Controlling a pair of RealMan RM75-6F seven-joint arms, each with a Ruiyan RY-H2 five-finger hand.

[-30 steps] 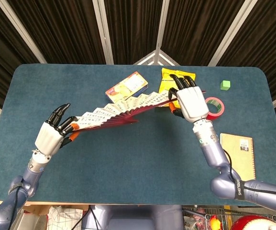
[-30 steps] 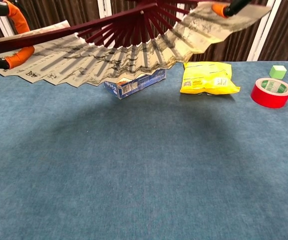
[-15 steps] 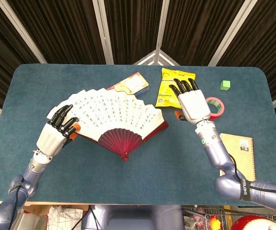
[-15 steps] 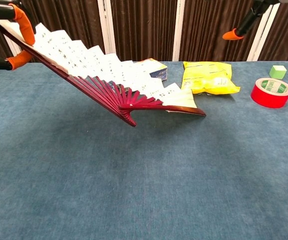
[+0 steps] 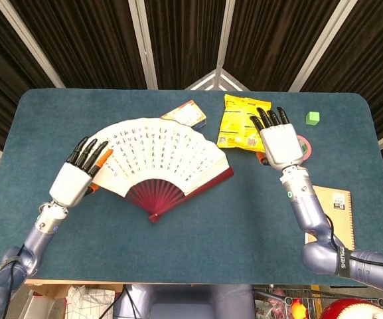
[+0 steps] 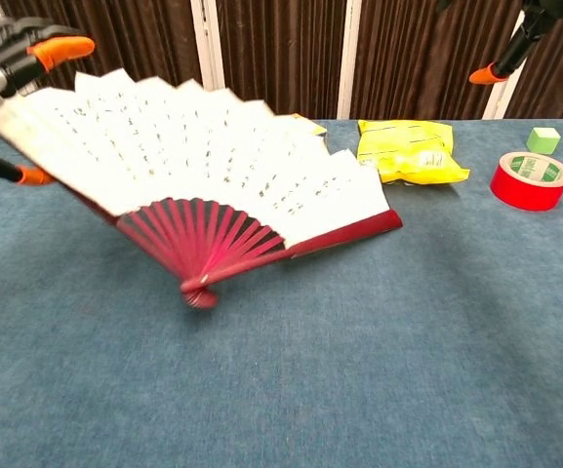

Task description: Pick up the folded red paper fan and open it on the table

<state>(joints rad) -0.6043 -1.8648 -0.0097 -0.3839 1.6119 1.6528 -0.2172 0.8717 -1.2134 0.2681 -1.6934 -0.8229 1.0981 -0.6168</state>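
Observation:
The paper fan is spread wide, white pleats with dark writing above red ribs, its pivot pointing at me. In the chest view the fan looks blurred, its pivot and right rib down on the blue table and its left side raised. My left hand is at the fan's left edge with fingers straight and apart, gripping nothing I can see. My right hand hovers right of the fan, fingers spread and empty. The chest view shows only its orange-tipped black thumb and part of the hand.
A yellow snack bag and a small box lie just behind the fan. A red tape roll sits under my right hand, a green cube behind it. A tan notebook lies at the right edge.
The fan went from hanging spread between both hands to resting open on the table. My right hand let go and drew off right. My left hand's fingers have straightened.

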